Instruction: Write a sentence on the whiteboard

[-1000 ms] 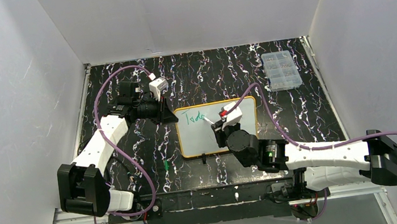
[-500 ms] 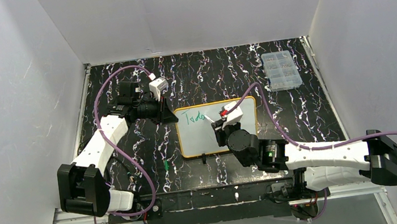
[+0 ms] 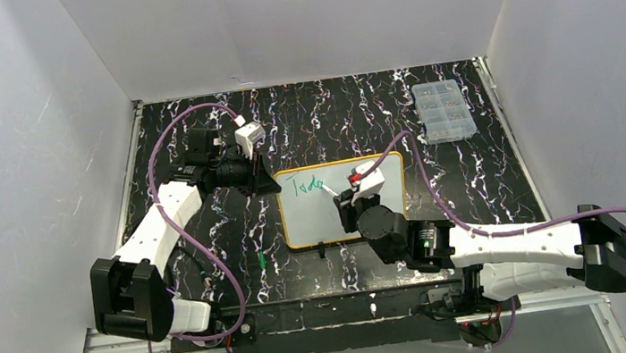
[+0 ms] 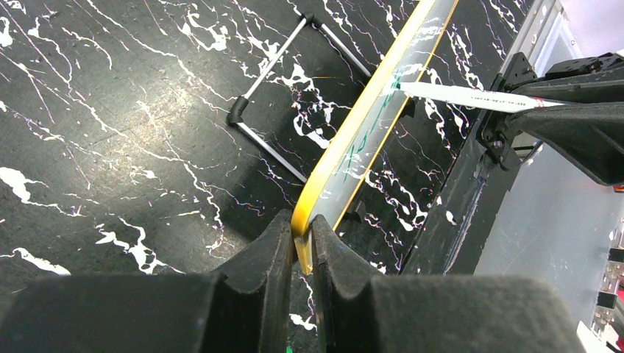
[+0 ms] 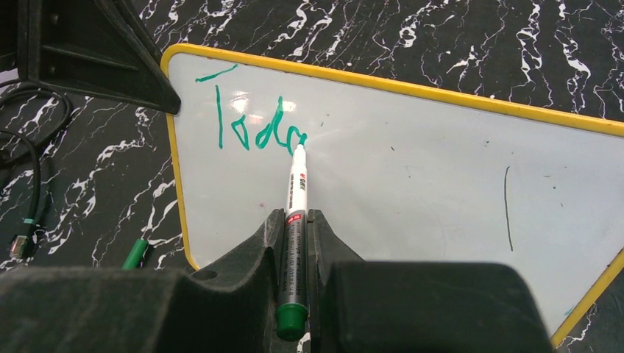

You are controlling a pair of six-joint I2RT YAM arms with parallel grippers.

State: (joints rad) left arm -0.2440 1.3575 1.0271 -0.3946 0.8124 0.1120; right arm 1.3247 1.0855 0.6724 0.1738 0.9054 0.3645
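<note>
On a glossy black, white-veined tabletop (image 3: 302, 115), the left gripper (image 4: 303, 229) pinches a corner of the smooth, yellow-framed rectangular whiteboard (image 5: 412, 169); the right gripper (image 5: 296, 220) clamps a slim white marker (image 5: 297, 187).

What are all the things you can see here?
whiteboard: one, white with a yellow frame, middle of the table
writing: one, green, "Toda", top left of the whiteboard
marker: one, white with a green end, tip at the end of the writing
small green piece: one, green, on the table by the whiteboard's near left corner; maybe a cap
clear box: one, see-through with compartments, far right
table: one, black with white streaks
left gripper: one, black, shut on the whiteboard's yellow edge
right gripper: one, black, shut on the marker
</note>
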